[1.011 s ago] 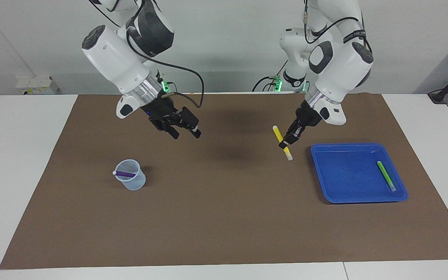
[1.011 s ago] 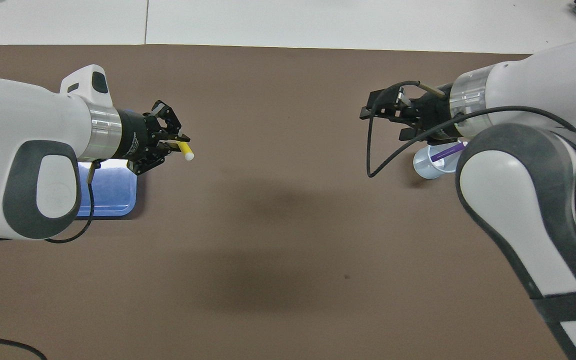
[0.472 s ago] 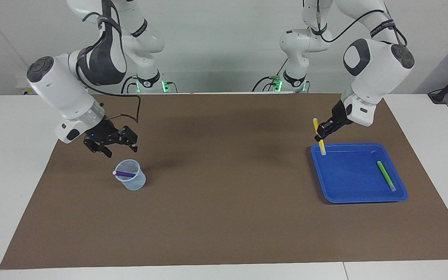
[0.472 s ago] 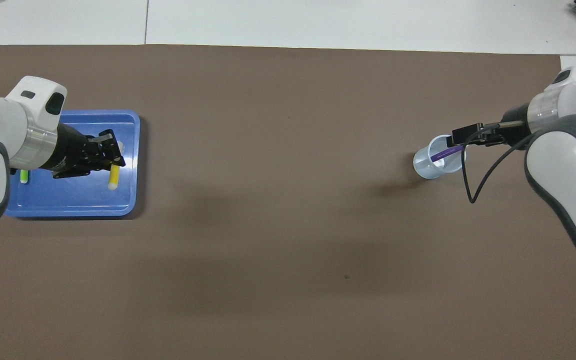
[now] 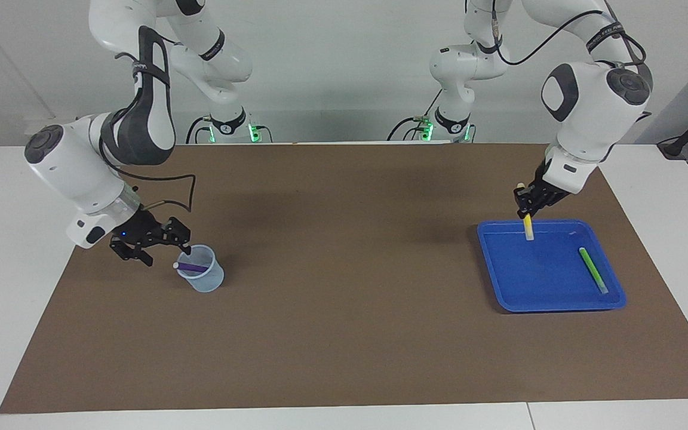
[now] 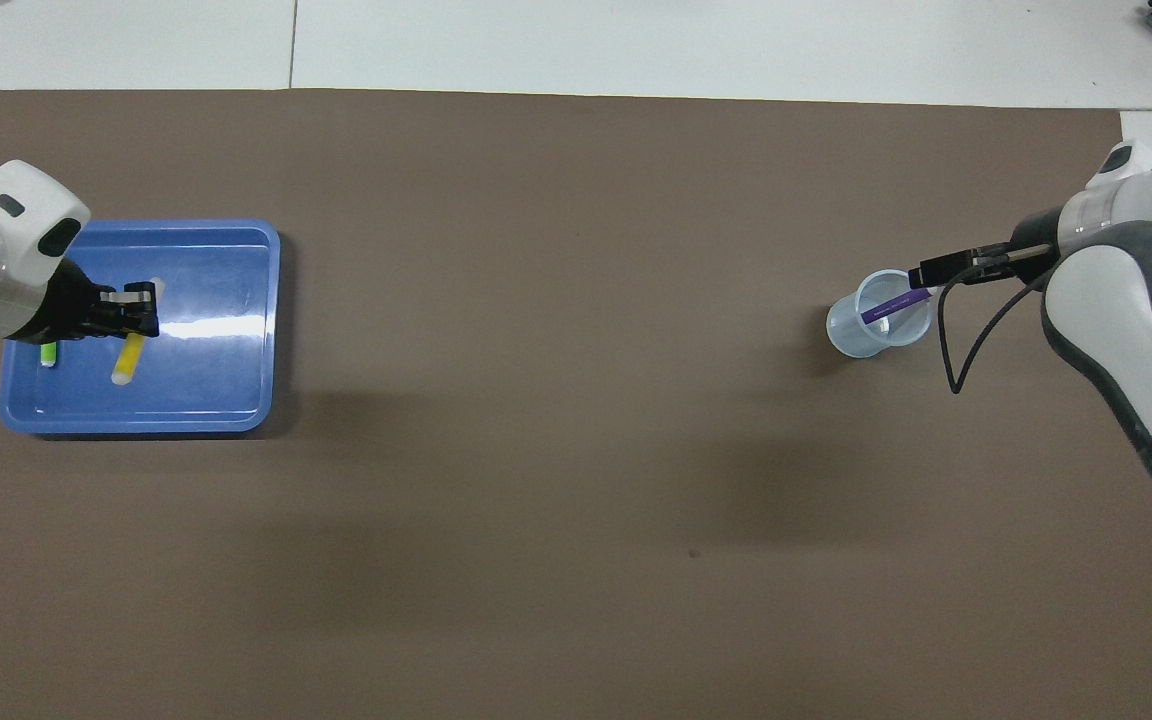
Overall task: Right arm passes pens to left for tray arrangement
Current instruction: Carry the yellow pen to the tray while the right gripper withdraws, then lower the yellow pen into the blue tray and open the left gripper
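The left pincer is clenched on the yellow pen, gripping it around its middle. The pen is held nearly level over the blue tray, well above the tray floor. The tray sits on the brown mat toward the left arm's end of the worktop. The green pen lies flat in the tray along the side closest to that end of the worktop, well apart from the yellow one.

The right pincer, with a small blue light above it, has its fingers spread and grasps nothing. It hangs low just beside the rim of the clear cup, on the side toward the right arm's end of the worktop. The cup stands upright on the mat toward that end. The purple pen leans inside the cup, its whitish end resting at the rim close to the pincer's fingertips.
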Robot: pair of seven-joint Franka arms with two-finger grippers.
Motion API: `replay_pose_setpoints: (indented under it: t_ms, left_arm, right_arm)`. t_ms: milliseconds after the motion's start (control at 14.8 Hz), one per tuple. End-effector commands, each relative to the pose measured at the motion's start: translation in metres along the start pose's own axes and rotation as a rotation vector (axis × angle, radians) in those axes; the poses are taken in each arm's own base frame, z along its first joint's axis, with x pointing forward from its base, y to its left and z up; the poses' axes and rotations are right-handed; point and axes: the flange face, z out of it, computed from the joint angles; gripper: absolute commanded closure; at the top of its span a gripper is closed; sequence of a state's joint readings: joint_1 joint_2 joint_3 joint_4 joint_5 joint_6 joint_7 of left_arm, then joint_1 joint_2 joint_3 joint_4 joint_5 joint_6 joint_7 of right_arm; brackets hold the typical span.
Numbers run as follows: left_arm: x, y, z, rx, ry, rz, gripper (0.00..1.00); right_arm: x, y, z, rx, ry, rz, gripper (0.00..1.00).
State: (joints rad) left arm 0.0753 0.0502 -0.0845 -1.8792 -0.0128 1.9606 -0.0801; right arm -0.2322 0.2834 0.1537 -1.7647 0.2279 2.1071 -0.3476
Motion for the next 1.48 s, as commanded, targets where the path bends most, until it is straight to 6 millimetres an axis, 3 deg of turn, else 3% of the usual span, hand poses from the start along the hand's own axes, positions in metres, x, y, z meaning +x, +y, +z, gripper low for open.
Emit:
replay_pose_setpoints:
  t_ms: [0,135,337,539,809,1011,1213,1415]
  left_arm:
    - [0.011,-0.041,0.021,0.041,0.040,0.072,1.00]
    - [0.020,-0.052,0.039,0.039,0.055,0.095,1.00]
    - [0.029,-0.052,0.057,0.036,0.087,0.111,1.00]
    - [0.042,-0.072,0.091,0.032,0.116,0.090,1.00]
    - [0.048,-0.103,0.119,0.037,0.124,0.133,1.00]
    - [0.042,-0.103,0.142,0.033,0.103,0.143,1.00]
    - [0.028,-0.109,0.169,0.035,0.126,0.148,1.00]
    - [0.024,-0.111,0.176,0.036,0.127,0.148,1.00]
  right_arm:
    - [0.003,0.006,0.011,-0.023,0.014,-0.033,0.02]
    - [0.007,0.008,0.025,-0.027,0.025,-0.034,0.07]
    - [0.008,-0.001,0.032,-0.021,0.014,-0.040,0.19]
    - [0.001,0.007,0.029,-0.005,-0.034,-0.025,0.27]
    - [-0.009,0.020,0.021,0.013,-0.087,-0.007,0.41]
    - [-0.009,0.020,0.017,-0.002,-0.090,-0.016,0.48]
    - [-0.005,0.017,0.016,-0.009,-0.073,-0.024,0.49]
    - [0.002,0.011,0.013,-0.026,-0.056,-0.028,0.49]
